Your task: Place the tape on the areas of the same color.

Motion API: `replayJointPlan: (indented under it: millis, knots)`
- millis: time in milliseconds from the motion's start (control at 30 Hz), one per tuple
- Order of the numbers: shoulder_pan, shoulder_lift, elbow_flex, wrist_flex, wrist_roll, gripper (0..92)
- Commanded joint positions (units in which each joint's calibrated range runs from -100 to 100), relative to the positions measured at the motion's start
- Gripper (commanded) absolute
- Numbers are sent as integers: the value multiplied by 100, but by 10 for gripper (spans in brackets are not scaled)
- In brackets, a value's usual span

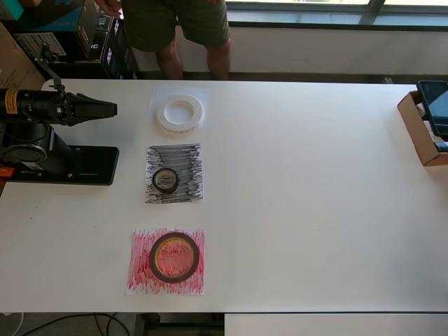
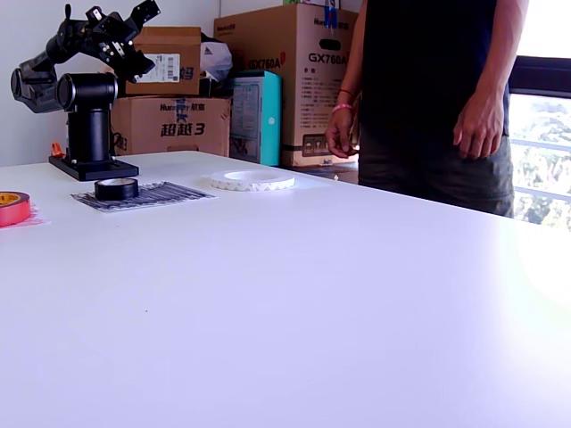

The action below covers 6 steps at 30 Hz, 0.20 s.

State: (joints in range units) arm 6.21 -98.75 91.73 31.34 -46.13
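Note:
Each tape roll lies on a sheet of its own colour. In the overhead view the translucent-white ring (image 1: 180,112) rests on the white sheet (image 1: 158,94). The small black roll (image 1: 166,180) sits on the black-scribbled sheet (image 1: 187,157). The dark-red ring (image 1: 174,257) lies on the red-scribbled sheet (image 1: 140,274). The exterior view shows the white ring (image 2: 252,180), the black roll (image 2: 117,188) and the red ring (image 2: 11,208) in a row. My gripper (image 1: 110,108) (image 2: 147,11) is raised and folded back over the arm's base, left of the white ring. It is open and holds nothing.
The arm's black base plate (image 1: 77,166) stands at the overhead view's left table edge. A person (image 2: 428,98) stands behind the far edge near the white sheet. An open cardboard box (image 1: 418,133) sits at the right edge. Cartons (image 2: 169,98) are stacked behind the arm.

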Motion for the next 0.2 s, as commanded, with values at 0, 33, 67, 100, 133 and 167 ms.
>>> replayJointPlan:
  millis: [0, 33, 67, 100, 133, 167]
  knots:
    - [12, -41, -9, 43, 13, 723]
    - [12, -41, -9, 43, 13, 723]
    - [12, -41, -9, 43, 13, 723]
    - [12, -41, -9, 43, 13, 723]
    - [12, -41, -9, 43, 13, 723]
    - [12, -41, -9, 43, 13, 723]
